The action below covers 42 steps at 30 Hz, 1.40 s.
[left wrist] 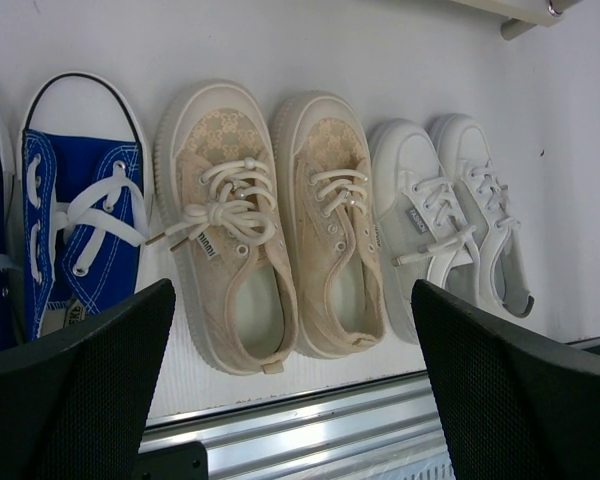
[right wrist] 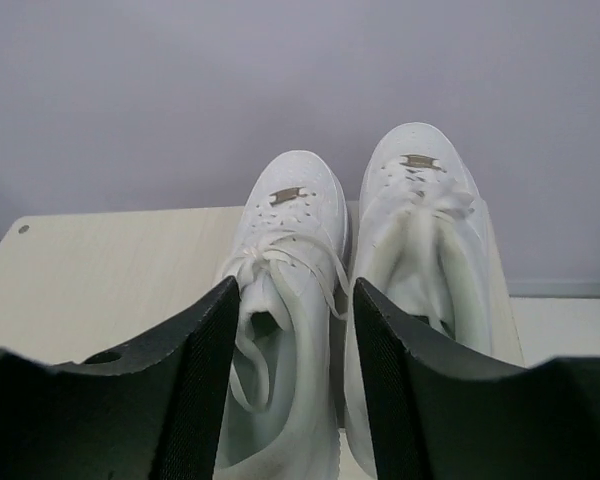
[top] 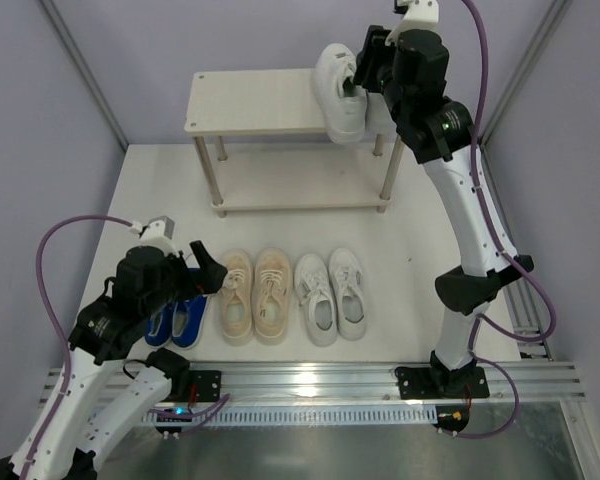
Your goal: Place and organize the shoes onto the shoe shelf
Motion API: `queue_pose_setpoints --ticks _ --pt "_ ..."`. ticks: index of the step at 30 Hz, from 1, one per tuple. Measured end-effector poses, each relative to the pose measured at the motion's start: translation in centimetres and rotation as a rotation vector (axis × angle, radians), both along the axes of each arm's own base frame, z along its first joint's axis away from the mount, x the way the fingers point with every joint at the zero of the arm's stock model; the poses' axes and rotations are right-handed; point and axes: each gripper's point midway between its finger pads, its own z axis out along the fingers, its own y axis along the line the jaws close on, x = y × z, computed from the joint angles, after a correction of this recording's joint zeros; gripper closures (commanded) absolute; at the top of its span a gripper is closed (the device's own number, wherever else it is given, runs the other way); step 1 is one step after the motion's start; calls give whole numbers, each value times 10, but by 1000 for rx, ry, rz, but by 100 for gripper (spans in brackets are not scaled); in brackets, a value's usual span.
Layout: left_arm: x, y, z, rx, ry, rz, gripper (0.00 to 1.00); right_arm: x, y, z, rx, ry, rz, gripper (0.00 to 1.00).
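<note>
The shoe shelf (top: 250, 100) stands at the back of the table. My right gripper (top: 360, 75) is at the right end of its top board, opening around one large chunky white shoe (top: 340, 95). In the right wrist view my right gripper (right wrist: 290, 370) has one finger on each side of that shoe (right wrist: 290, 230), and its mate (right wrist: 420, 220) stands right beside it on the board (right wrist: 110, 280). The blue pair (top: 180, 318), beige pair (top: 255, 295) and smaller white pair (top: 330, 295) stand in a row at the table's front. My left gripper (top: 195, 270) is open and empty over the blue pair.
The left wrist view shows the blue shoe (left wrist: 80, 215), beige pair (left wrist: 270, 220) and smaller white pair (left wrist: 450, 215) from above, with my open left gripper (left wrist: 295, 380) over the metal rail (left wrist: 310, 430). The shelf's lower board (top: 300, 180) holds nothing. Pale walls close in both sides.
</note>
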Motion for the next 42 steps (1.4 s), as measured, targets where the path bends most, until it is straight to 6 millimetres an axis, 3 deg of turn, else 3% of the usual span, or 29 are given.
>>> queue_pose_setpoints --ticks 2,9,13,15,18,23,25,31,34,38,41,42 --pt "0 1 0 2 0 3 0 0 1 11 21 -37 2 46" --pt "-2 4 -1 9 0 12 0 0 1 17 35 -64 4 42" --pt "-1 3 2 1 -5 10 0 -11 -4 22 38 -75 1 41" --pt "0 -1 11 -15 -19 -1 0 -26 -11 26 39 -85 -6 39" --pt "11 -13 40 -62 -75 -28 0 -60 -27 29 40 -101 -16 37" --pt "49 -53 105 -174 -187 -128 0 -127 -70 21 69 -150 -55 37" --pt "65 -72 122 -223 -210 -176 0 -146 -86 13 82 -165 -81 37" --pt "100 -140 147 -443 -213 -375 0 -176 -111 -49 92 -98 -130 37" --pt "113 -167 157 -568 -203 -456 0 -184 -113 -96 95 -24 -132 38" --pt "124 -197 178 -766 -173 -560 0 -195 -116 -167 81 102 -138 47" --pt "132 -211 184 -885 -131 -602 14 -206 -121 -199 81 156 -145 68" --pt "135 -214 184 -917 -116 -609 31 -208 -121 -205 89 162 -145 75"
